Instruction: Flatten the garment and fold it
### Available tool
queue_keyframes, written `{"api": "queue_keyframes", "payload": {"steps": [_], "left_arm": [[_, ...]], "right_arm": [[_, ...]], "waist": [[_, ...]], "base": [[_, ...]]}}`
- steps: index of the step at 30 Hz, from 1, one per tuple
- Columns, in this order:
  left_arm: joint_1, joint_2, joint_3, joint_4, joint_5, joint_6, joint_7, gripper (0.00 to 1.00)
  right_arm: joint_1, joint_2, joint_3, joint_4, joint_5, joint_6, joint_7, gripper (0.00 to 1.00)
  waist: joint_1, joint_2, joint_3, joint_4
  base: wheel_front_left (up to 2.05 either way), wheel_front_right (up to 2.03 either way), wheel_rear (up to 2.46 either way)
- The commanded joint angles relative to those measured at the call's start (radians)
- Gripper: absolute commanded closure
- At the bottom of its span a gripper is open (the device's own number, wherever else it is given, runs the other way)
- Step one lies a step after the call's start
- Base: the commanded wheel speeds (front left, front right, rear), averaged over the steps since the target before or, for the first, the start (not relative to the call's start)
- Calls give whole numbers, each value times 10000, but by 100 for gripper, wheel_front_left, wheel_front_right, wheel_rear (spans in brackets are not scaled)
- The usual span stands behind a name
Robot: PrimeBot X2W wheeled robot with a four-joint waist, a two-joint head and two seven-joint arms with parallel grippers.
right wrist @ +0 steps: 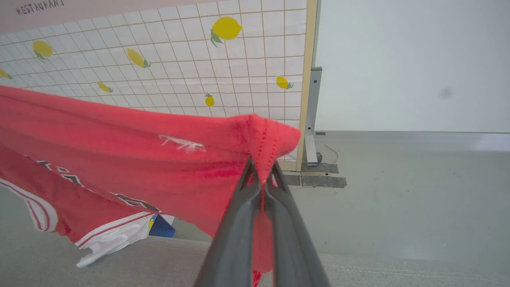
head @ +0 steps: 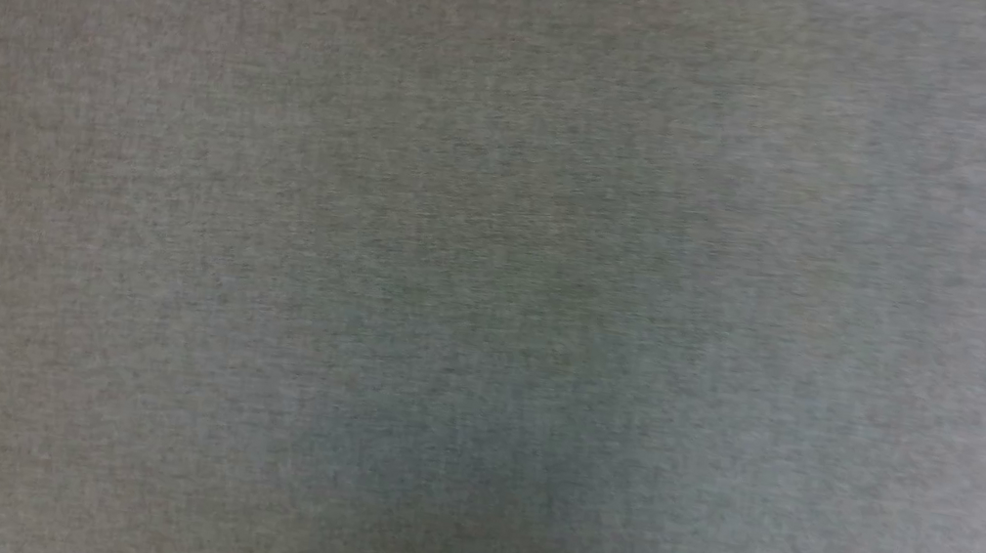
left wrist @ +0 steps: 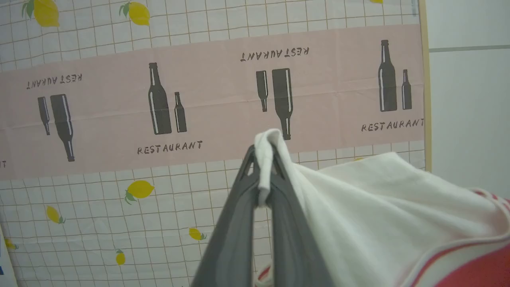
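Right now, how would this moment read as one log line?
left gripper shut on garment, white part | right gripper shut on garment, red edge | garment held up, not flat | fold not begun

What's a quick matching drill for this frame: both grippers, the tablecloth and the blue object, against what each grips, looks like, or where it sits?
Column 1:
1. left gripper
2. right gripper
3. tablecloth
4. blue object

Column 2:
A. printed with lemons and bottles
B. jaws shut on red fabric of the garment
C. seen just below the garment's hanging striped edge
D. jaws shut on white fabric of the garment

Pairs: 1-D, 2-B, 3-A, 4-C
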Motion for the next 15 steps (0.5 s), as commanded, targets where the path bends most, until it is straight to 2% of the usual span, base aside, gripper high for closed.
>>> {"api": "queue_keyframes", "payload": {"steps": [1, 7, 11, 15], "left_arm": [[232, -81, 52, 70, -167, -110, -175, 100], [1590, -515, -41, 241, -542, -598, -580, 100], [3124, -876, 244, 40, -930, -626, -695, 100], [5030, -1347, 730, -845, -1218, -644, -712, 100]], "right_arm": [[244, -33, 75, 74, 120, -13, -149, 100], [1756, -33, 758, 104, 506, -13, -564, 100], [3324, -59, 1116, -19, 794, -13, -983, 100], [5020, -183, 1314, -249, 1409, -13, -1370, 100]], "waist": [[-3, 0, 205, 317], [-3, 0, -344, 850], [-3, 0, -1113, 1200], [-3, 0, -2076, 1539]], "base": [[0, 0, 0], [0, 0, 0], [0, 0, 0], [0, 0, 0]]}}
